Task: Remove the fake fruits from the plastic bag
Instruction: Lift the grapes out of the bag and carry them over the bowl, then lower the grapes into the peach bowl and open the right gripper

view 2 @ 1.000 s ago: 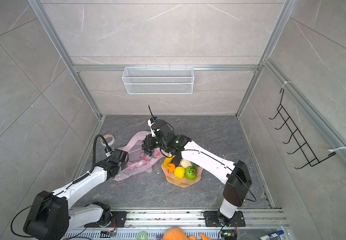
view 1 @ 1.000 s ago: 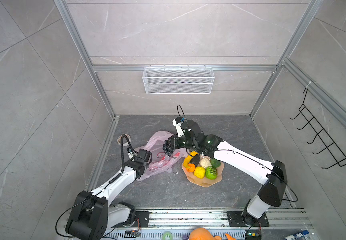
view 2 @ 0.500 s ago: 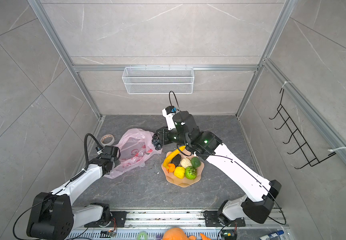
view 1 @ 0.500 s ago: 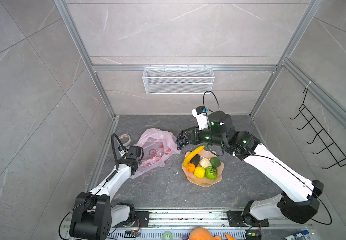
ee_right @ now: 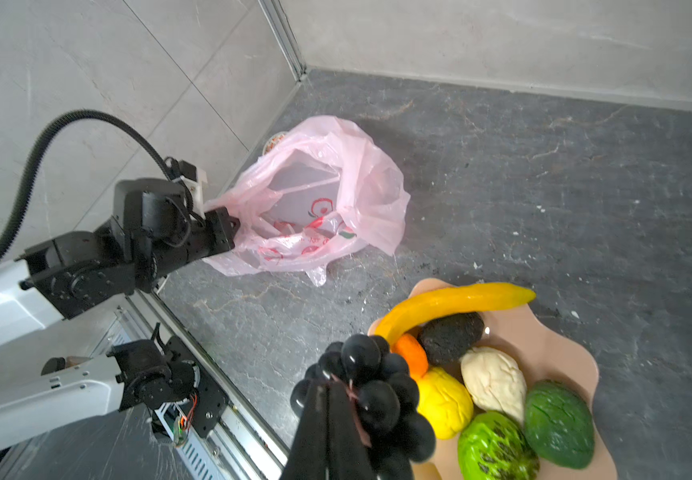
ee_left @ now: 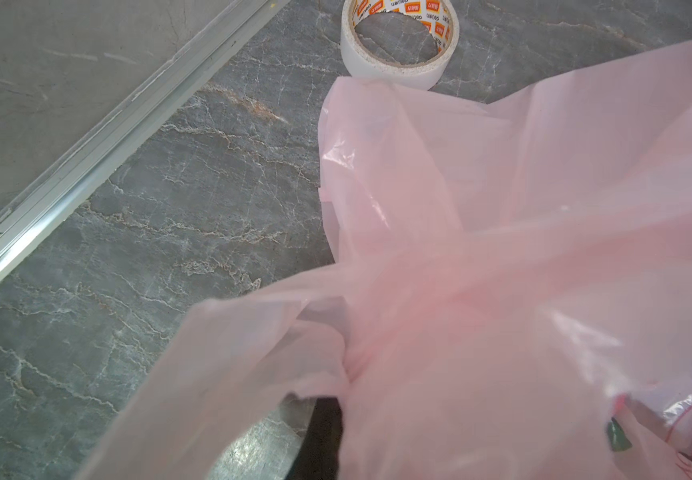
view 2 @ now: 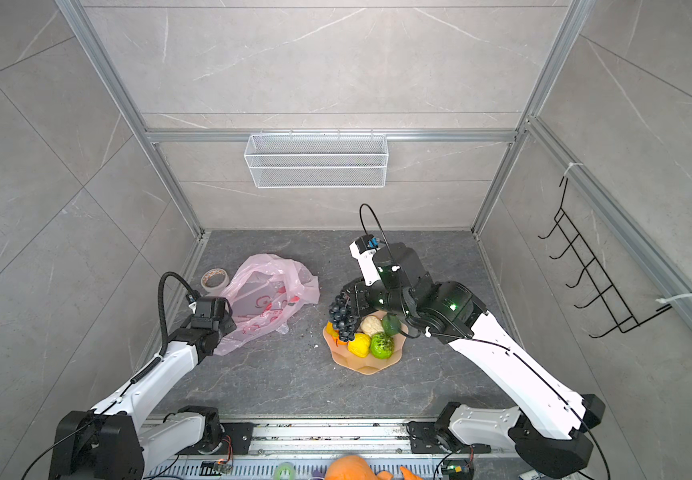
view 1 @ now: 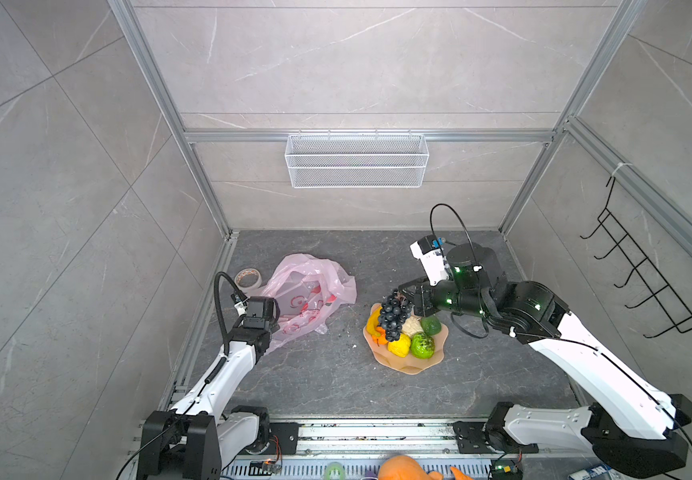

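Seen in both top views, far left of the peach plate (view 1: pixel 410 367), a tape roll (view 1: pixel 248 279) lies flat on the grey worktop (view 1: pixel 327 386), touching the far edge of the pink plastic bag (view 1: pixel 308 291). The bag slumps on the worktop well left of the plate, and its mouth gapes toward the plate with red apple prints showing on its wall. The left claw (ee_right: pixel 232 225) is clenched on a gathered edge of the bag, on the side away from the plate. Above the plate's left rim the black grape bunch (view 1: pixel 394 318) hangs by its stem from the right claw (ee_right: pixel 329 390), which is pinched tight on it. In the top views the bunch hides part of the plate's load. On the plate lie a banana (ee_right: pixel 452 300), a blackish piece (ee_right: pixel 450 337), an orange piece (ee_right: pixel 409 354), a lemon (ee_right: pixel 444 403), a cream piece (ee_right: pixel 491 382), a bumpy green fruit (ee_right: pixel 496 451) and an avocado (ee_right: pixel 558 424), packed so that they touch. A white wire basket (view 1: pixel 356 162) hangs on the wall behind the plate, a black hook rack (view 1: pixel 643 286) on the wall to its right. An orange plush toy (view 1: pixel 405 471) pokes in at the near edge, in front of the plate.
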Motion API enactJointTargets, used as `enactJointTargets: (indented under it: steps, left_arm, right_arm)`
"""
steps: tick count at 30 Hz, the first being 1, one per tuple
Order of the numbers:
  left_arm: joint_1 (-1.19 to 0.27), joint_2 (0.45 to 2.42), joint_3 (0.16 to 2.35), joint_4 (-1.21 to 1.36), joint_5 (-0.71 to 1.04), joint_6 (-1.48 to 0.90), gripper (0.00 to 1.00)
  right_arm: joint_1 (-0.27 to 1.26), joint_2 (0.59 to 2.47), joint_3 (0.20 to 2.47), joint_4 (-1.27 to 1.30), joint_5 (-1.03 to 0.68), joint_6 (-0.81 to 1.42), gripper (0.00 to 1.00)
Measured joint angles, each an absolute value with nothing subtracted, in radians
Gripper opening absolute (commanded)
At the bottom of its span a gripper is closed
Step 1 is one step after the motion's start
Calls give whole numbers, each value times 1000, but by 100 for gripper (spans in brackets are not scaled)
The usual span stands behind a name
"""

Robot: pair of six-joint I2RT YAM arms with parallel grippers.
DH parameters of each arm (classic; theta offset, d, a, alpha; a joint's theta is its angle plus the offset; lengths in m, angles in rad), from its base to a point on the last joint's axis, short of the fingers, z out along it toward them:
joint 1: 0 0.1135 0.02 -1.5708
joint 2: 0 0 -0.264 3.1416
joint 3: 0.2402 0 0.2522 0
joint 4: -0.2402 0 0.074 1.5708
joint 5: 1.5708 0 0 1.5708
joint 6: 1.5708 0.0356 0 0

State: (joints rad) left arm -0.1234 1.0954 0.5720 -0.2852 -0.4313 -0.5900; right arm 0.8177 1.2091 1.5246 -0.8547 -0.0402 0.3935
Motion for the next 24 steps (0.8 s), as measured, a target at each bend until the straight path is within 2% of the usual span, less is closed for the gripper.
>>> enactJointTargets:
  steps: [13, 24]
  left_arm:
    - [-123, 1065, 564, -260, -417, -570, 0]
    - [-123, 1065, 563, -260, -416, -568, 0]
  right_arm:
    - [818, 1155, 1279, -857, -85, 427, 0]
    - [818, 1139, 1197, -829, -63, 449, 0]
